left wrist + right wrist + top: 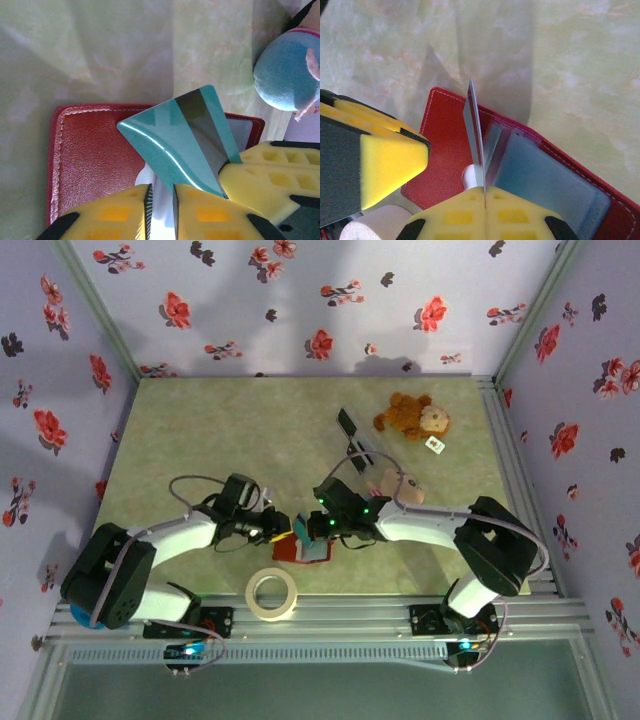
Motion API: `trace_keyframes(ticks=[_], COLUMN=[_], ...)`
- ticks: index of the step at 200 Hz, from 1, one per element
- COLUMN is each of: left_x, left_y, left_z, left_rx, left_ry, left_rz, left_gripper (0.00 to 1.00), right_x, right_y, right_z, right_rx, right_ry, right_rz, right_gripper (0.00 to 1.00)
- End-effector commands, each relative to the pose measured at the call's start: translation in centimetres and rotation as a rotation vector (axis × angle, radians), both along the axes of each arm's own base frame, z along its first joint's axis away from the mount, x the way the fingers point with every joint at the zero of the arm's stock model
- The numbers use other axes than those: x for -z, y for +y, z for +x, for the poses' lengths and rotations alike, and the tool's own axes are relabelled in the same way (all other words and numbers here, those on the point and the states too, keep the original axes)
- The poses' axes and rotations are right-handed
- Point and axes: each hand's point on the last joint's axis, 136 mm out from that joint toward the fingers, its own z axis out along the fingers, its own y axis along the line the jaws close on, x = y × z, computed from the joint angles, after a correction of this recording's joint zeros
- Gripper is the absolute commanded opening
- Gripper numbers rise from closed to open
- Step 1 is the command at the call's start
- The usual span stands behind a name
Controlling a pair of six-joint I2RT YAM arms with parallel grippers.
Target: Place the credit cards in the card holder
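The card holder (pixel 95 150) is a red wallet lying open on the table near the front edge (pixel 288 550), its grey-blue pockets (pixel 545 185) facing up. A teal credit card (pixel 175 135) with a dark stripe stands tilted over it. My right gripper (pixel 484 192) is shut on that card, which I see edge-on (pixel 475 130) above the pockets. My left gripper (pixel 160 192) hovers low over the wallet, its jaws a narrow gap apart. The card's lower corner touches one of its pads, and something white shows in the gap. The two grippers meet above the wallet (pixel 297 529). More dark cards (pixel 350 425) sit in a stand further back.
A roll of tape (pixel 272 593) lies just in front of the wallet. A brown plush toy (pixel 412 417) sits at the back right. A blue and pink plush (pixel 285 75) lies close behind the right arm (pixel 395 483). The table's back left is bare mat.
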Motion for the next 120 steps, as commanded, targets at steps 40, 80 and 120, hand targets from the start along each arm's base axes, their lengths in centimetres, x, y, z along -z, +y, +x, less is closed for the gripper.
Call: trace_keyframes(ticks=[40, 80, 120], left_x=[0.8, -1.1, -3.9], left_y=[-0.4, -0.8, -1.2], left_z=[0.6, 1.4, 2.2], left_rx=[-0.017, -0.024, -0.064], left_ry=[-0.020, -0.103, -0.192], left_rz=[-0.058, -0.120, -0.242], left_gripper=[0.32, 0.39, 0.41], right_x=[-2.8, -4.6, -5.1], right_y=[1.2, 1.0, 1.6], right_z=[-0.6, -0.5, -0.4], right_rx=[-0.004, 0.002, 0.012], right_ry=[-0.003, -0.039, -0.008], right_rz=[0.189, 0.252, 0.323], right_gripper=[0.00, 0.00, 0.00])
